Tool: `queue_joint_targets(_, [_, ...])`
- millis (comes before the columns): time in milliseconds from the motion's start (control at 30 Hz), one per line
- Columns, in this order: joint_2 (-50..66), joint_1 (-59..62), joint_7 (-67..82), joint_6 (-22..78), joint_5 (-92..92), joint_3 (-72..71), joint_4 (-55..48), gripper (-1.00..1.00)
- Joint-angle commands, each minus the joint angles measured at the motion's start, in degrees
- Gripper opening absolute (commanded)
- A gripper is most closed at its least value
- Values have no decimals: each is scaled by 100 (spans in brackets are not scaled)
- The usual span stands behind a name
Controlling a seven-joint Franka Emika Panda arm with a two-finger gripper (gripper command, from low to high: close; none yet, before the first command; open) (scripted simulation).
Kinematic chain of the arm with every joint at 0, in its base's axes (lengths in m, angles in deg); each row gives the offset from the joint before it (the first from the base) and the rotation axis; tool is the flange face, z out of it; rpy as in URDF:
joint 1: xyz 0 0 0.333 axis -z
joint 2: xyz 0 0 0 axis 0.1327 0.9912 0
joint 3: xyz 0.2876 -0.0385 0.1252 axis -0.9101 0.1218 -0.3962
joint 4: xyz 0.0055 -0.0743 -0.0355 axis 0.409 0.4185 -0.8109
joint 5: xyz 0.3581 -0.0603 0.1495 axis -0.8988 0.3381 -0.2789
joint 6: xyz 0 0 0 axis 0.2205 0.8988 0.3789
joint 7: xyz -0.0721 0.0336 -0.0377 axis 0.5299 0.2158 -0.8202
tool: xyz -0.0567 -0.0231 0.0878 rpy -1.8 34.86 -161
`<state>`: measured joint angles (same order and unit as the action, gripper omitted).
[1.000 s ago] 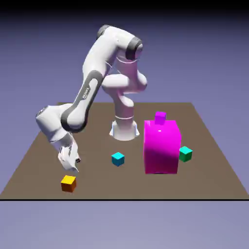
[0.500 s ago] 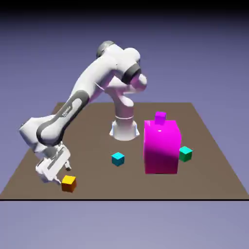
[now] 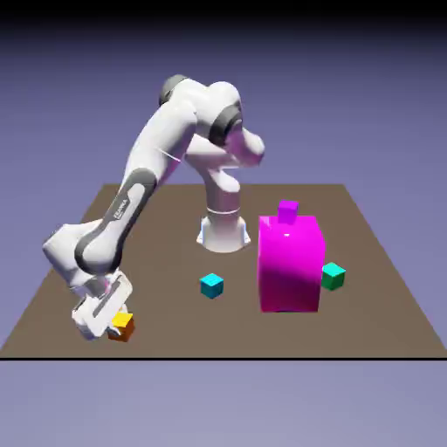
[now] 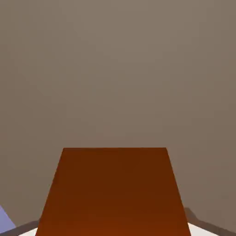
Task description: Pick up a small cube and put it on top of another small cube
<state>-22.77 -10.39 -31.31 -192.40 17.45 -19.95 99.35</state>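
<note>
The white two-finger end effector (image 3: 114, 328) is pinching the small orange-yellow plain cube (image 3: 123, 326), its fingers closing on opposite sides; in the hand view the cube is filling the space between them, a fingertip showing at either flank. The cube is sitting low at the near corner of the brown, flat counter (image 3: 175, 336), toward the exterior view's left; whether its underside is touching the surface, I cannot tell.

The relation that matters now is the one to the small teal-green cube (image 3: 333, 276), which is lying well apart across the counter, toward the exterior view's right and somewhat closer to the robot's base (image 3: 223, 234). Being a cube, the held piece is offering no long axis; its faces only need squaring with the one below. The single arm (image 3: 144, 170) is probably having to lift first, then swing across.

Between the two, the small cyan cube (image 3: 212, 285) is standing alone, and the big magenta block (image 3: 290, 266), with a small magenta cube (image 3: 288, 209) on top, is rising just beside the teal-green one, so a high path is looking safer and room for the descent on that side is seeming tight.
</note>
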Motion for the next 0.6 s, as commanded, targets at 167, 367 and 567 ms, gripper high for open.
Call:
queue_joint_targets(167, [269,-877,120,845,-368,1245,-51,-100])
queue_joint_targets(367, [-174,-1260,117,304,936,552,279,-100])
queue_joint_targets(567, [-797,-1965,530,-119,2432,-271,522,-100])
